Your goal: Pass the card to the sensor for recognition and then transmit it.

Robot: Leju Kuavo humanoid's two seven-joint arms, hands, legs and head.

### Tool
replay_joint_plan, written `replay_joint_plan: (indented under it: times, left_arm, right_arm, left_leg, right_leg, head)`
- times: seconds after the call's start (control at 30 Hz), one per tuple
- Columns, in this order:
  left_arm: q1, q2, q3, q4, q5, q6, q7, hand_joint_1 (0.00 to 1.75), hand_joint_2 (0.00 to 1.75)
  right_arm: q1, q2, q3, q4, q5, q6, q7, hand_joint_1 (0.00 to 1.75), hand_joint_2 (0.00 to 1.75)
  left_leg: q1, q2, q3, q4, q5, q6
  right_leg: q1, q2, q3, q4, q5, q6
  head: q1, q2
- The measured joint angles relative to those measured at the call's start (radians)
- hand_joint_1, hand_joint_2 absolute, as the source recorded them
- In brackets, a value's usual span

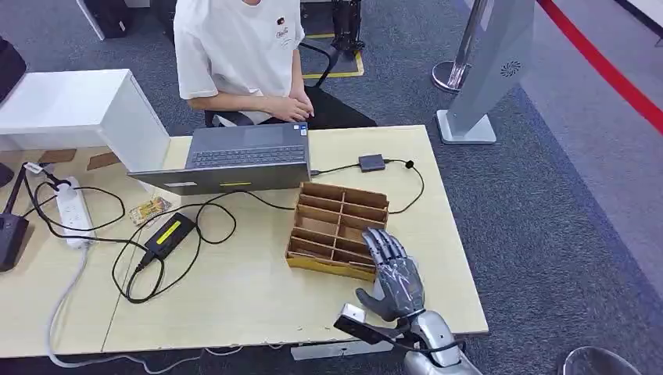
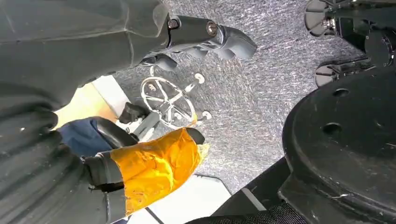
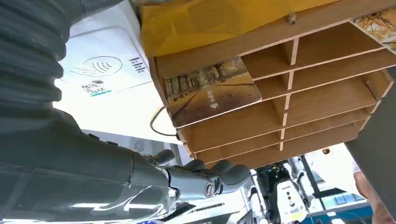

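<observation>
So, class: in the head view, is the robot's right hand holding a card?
No. The right hand hovers by the near edge of the wooden divider box with its fingers spread, and nothing is in it.

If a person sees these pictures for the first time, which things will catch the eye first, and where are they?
First comes the robot's right hand, fingers spread, hovering at the near right corner of the wooden divider box on the pale table. The right wrist view shows a card with a tree-lined path picture standing in one compartment. Behind the table a person in a white shirt sits at an open laptop.
</observation>
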Motion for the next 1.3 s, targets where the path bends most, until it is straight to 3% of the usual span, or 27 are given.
replay_joint_plan:
  times: [0.23,1.3]
  left_arm:
    - [-0.006,-0.002,0.0,0.0,-0.005,0.017,-0.032,0.0,1.75]
    - [-0.021,0.001,0.0,0.0,-0.005,0.017,-0.031,0.0,1.75]
  right_arm:
    - [-0.01,0.008,0.0,0.0,0.001,-0.003,-0.02,0.0,1.75]
    - [-0.032,0.035,0.001,0.037,-0.008,0.001,-0.015,0.0,1.75]
  left_leg:
    - [0.0,0.0,0.0,0.0,0.0,0.0]
    - [0.0,0.0,0.0,0.0,0.0,0.0]
  right_leg:
    - [0.0,0.0,0.0,0.0,0.0,0.0]
    - [0.0,0.0,0.0,0.0,0.0,0.0]
  head:
    - [0.0,0.0]
    - [0.0,0.0]
